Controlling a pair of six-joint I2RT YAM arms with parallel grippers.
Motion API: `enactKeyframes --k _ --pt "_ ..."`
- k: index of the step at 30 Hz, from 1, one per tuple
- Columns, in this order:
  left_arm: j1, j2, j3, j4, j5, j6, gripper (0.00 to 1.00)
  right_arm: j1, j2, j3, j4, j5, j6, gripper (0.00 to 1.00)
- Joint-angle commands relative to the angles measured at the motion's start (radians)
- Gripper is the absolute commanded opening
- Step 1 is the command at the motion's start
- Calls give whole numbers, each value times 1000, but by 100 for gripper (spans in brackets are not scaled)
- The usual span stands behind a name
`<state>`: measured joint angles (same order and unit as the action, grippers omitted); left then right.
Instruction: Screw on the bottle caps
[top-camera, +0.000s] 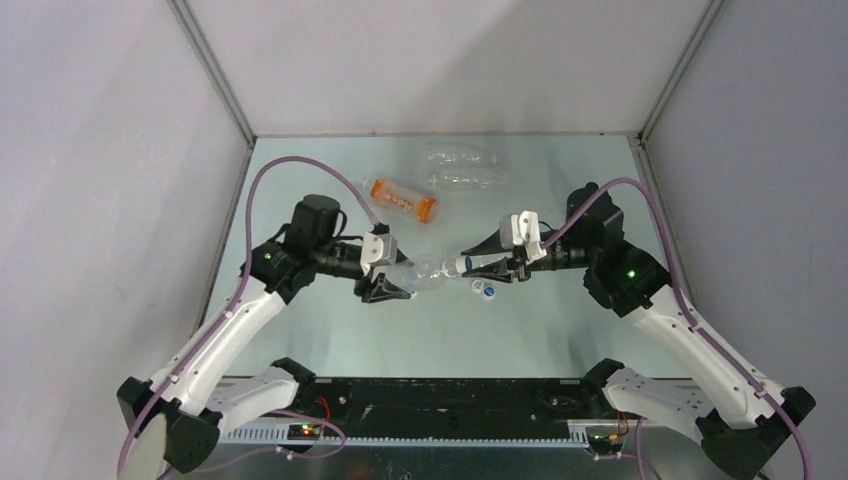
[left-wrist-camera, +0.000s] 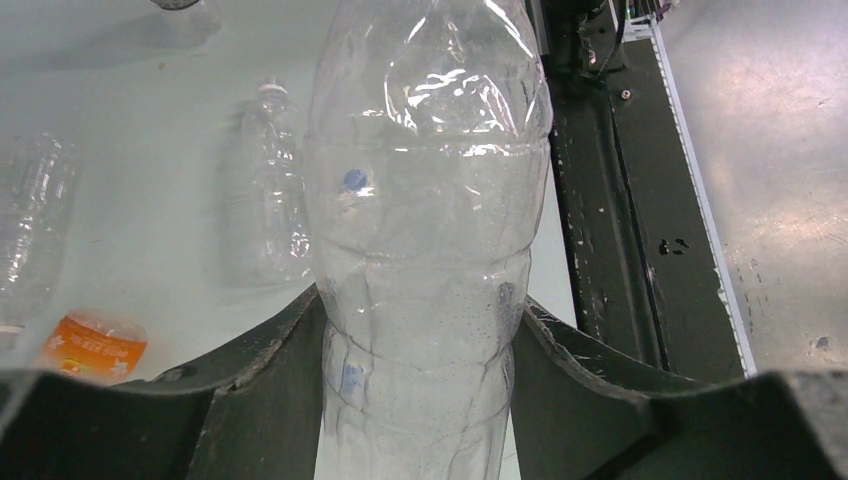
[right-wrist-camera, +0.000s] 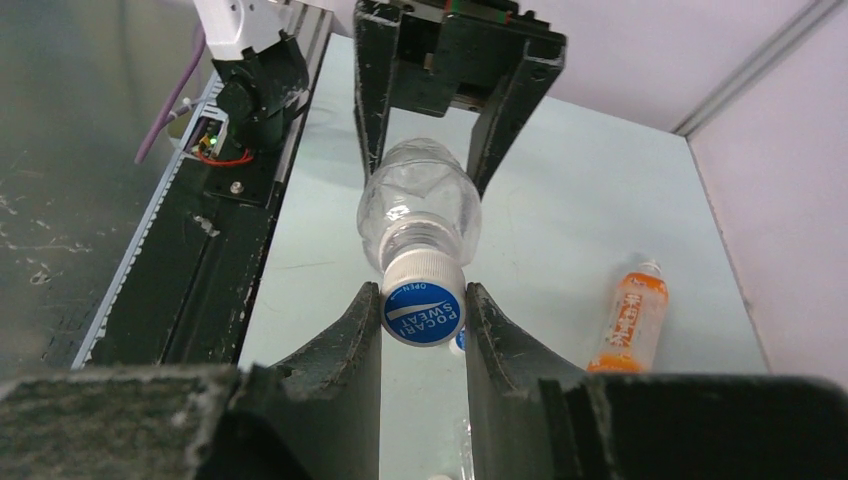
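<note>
Bottles number at least five on the pale table (top-camera: 300, 330): four or more clear and one orange. Two clear bottles (top-camera: 462, 156) lie side by side near the back wall, and the orange bottle (top-camera: 403, 200) lies just in front of them, to their left. Another clear one, the held bottle (right-wrist-camera: 420, 205), hangs level above the table between the two arms, its neck pointing toward the right arm.

Caps are harder to count. One blue-topped cap (right-wrist-camera: 423, 313) is plain in the right wrist view. A small cluster of loose caps (top-camera: 484, 290) lies on the table just below it; they look like two, but they are too small to be sure.

Both pincers are in view. The left gripper (top-camera: 395, 275) is clamped on the ribbed body of the held bottle, one finger pressing each side, as the left wrist view shows close up. The right gripper (right-wrist-camera: 423, 295) is closed on the blue-topped cap, its fingers touching the cap's white skirt on either side. The cap sits on the bottle's neck, its printed blue top facing the right wrist camera. Whether the cap is threaded down fully cannot be told.
</note>
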<state>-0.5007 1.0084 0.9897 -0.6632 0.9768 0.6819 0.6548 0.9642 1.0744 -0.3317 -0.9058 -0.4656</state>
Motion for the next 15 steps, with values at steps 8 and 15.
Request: enactKeyframes --k 8,15 --pt "-13 23 97 -59 45 20 23 21 37 24 11 -44 -114 0" --pt "-19 55 156 -166 45 54 19 31 62 22 10 -75 -144 0"
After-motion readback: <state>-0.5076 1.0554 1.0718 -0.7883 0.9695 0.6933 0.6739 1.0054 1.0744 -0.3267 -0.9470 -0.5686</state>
